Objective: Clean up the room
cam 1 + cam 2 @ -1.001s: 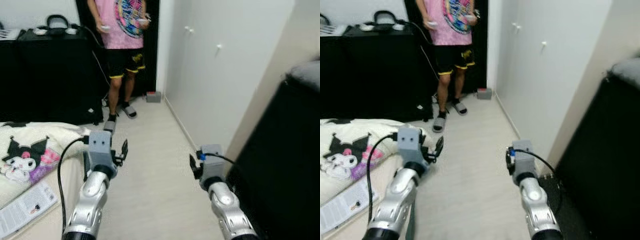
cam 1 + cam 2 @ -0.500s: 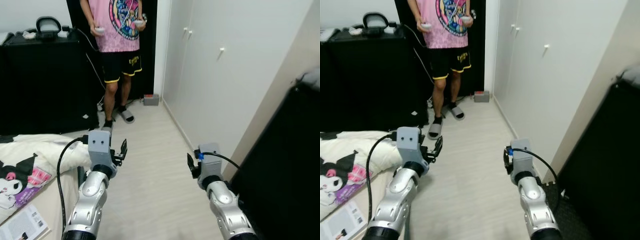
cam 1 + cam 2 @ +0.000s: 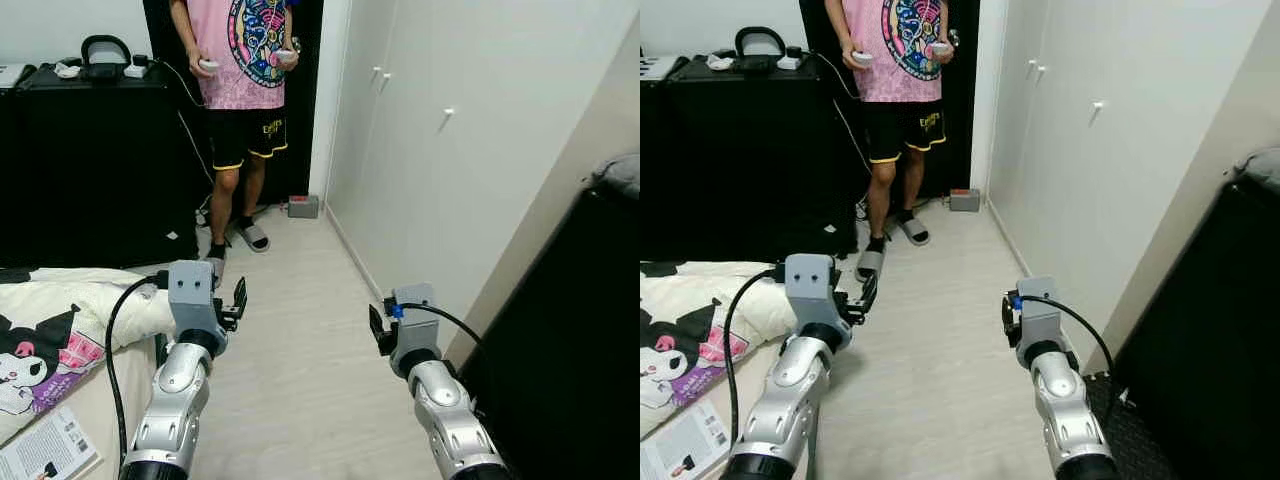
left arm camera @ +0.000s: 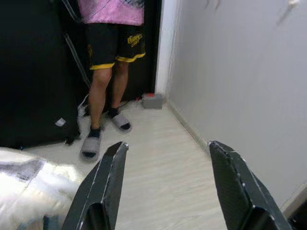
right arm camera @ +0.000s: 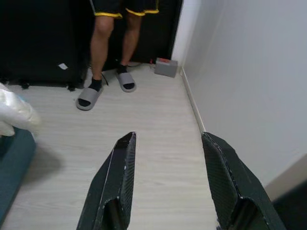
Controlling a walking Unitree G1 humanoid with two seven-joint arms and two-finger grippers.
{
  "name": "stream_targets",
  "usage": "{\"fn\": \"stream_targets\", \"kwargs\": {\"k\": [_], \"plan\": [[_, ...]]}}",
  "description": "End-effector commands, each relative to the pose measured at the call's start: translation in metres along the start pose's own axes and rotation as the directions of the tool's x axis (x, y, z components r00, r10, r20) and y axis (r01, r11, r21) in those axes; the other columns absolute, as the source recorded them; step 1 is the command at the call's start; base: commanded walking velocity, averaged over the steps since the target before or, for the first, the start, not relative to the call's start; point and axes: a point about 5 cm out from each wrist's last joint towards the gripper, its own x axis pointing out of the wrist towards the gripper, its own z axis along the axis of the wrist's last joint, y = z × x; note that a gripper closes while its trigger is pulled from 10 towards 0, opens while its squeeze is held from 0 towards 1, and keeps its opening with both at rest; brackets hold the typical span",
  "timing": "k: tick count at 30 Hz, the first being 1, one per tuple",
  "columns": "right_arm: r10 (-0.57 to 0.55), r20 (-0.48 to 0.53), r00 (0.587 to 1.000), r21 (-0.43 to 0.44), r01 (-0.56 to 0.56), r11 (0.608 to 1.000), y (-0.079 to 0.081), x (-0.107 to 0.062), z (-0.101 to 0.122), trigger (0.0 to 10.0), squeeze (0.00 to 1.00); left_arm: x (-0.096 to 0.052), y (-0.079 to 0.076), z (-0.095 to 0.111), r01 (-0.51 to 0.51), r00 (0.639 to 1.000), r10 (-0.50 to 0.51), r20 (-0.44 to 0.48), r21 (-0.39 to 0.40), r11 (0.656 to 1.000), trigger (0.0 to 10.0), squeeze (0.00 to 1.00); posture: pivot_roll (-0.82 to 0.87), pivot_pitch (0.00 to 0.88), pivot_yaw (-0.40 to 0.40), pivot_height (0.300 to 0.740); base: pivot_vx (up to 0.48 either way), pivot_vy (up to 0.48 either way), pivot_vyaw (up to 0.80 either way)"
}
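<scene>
Both arms are raised over pale wood floor [image 3: 300, 330]. The left gripper [image 4: 165, 184] and right gripper [image 5: 168, 184] each hold their fingers wide apart, empty. At the lower left of the frame a white blanket [image 3: 60, 310] and a booklet [image 3: 45, 455] lie on the bed. A person [image 3: 245, 90] stands at upper centre, beside white wardrobe doors [image 3: 440, 150].

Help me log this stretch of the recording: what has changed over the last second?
Mostly the camera moved: the whole view shifted, so the bed and its booklet now show less and sit lower left. Both grippers, left gripper and right gripper, stay raised, open and empty over the floor. The person still stands at the doorway holding controllers. Nothing was picked up or released.
</scene>
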Motion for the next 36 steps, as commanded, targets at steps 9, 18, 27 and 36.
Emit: {"fn": "stream_targets", "kwargs": {"k": [9, 18, 27, 36], "plan": [[0.03, -0.01, 0.999, -0.01, -0.03, 0.999, 0.0049, 0.0001, -0.0014, 10.0, 0.0, -0.0032, 0.0021, -0.0054, -0.013, 1.0, 0.013, -0.023, 0.003, 1.0, 10.0, 0.0, 0.03, 0.0, -0.058, 0.734, 0.0, 0.0, 0.8], [0.041, -0.013, 0.999, -0.011, -0.041, 0.999, 0.0064, -0.0011, -0.0025, 10.0, 0.0, -0.0043, 0.001, -0.0057, -0.01, 1.0, 0.01, -0.024, 0.001, 1.0, 10.0, 0.0, 0.03, 0.0, -0.06, 0.734, 0.0, 0.0, 0.8], [0.046, -0.013, 0.999, -0.012, -0.046, 0.999, 0.0073, -0.0022, -0.0025, 10.0, 0.0, -0.0066, 0.0013, -0.0062, -0.011, 1.0, 0.011, -0.027, 0.001, 1.0, 10.0, 0.0, 0.03, 0.0, -0.059, 0.734, 0.0, 0.0, 0.8], [0.046, -0.017, 0.999, -0.01, -0.046, 0.999, 0.009, -0.0039, -0.0044, 10.0, 0.0, -0.0091, 0.0005, -0.0085, 0.002, 0.999, -0.002, -0.038, 0.007, 1.0, 10.0, 0.0, 0.03, 0.0, -0.058, 0.734, 0.0, 0.0, 0.8]]}}
